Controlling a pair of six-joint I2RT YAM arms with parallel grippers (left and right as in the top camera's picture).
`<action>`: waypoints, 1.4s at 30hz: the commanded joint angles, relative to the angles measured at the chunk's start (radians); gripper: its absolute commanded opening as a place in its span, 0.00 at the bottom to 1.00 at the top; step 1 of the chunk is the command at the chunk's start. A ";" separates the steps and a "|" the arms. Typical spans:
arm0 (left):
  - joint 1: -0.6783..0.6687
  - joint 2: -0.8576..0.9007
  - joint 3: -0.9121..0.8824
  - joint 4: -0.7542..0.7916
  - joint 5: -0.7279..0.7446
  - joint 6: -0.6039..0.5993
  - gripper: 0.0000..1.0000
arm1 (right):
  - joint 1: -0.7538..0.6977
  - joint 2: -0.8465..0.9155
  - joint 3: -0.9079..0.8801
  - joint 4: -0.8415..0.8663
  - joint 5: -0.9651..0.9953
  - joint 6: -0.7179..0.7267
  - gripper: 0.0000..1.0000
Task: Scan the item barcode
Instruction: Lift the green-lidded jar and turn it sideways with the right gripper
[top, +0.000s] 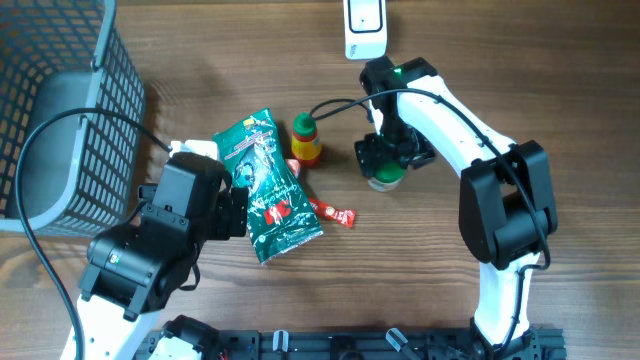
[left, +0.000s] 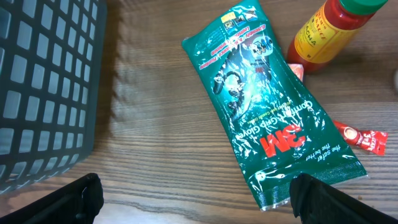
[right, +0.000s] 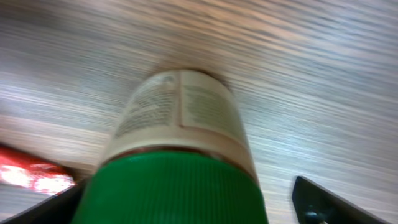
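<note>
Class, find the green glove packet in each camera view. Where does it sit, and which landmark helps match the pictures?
Overhead: the green glove packet lies left of centre.
Left wrist: it runs diagonally from top centre to lower right.
Right wrist: not in it; a green-capped jar fills the frame.
Landmark: the red sachet by the packet's lower end in overhead and left wrist; probably the red patch at right wrist's left edge.

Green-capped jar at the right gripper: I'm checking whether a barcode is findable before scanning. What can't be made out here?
Green-capped jar: right wrist view, label print blurred, no barcode legible.
Same jar, overhead: mostly hidden under the right gripper.
Sauce bottle: left wrist view, cap cut off by the top edge.
Green packet: left wrist view, fine print too small.
</note>
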 joint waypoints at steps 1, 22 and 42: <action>-0.001 -0.001 0.000 0.003 -0.009 0.012 1.00 | 0.005 -0.015 0.024 -0.050 0.234 -0.018 1.00; -0.001 -0.001 0.000 0.003 -0.009 0.012 1.00 | -0.006 -0.262 -0.030 -0.001 0.048 1.390 1.00; -0.001 -0.001 0.000 0.003 -0.009 0.012 1.00 | -0.092 -0.138 -0.286 0.368 -0.163 1.312 1.00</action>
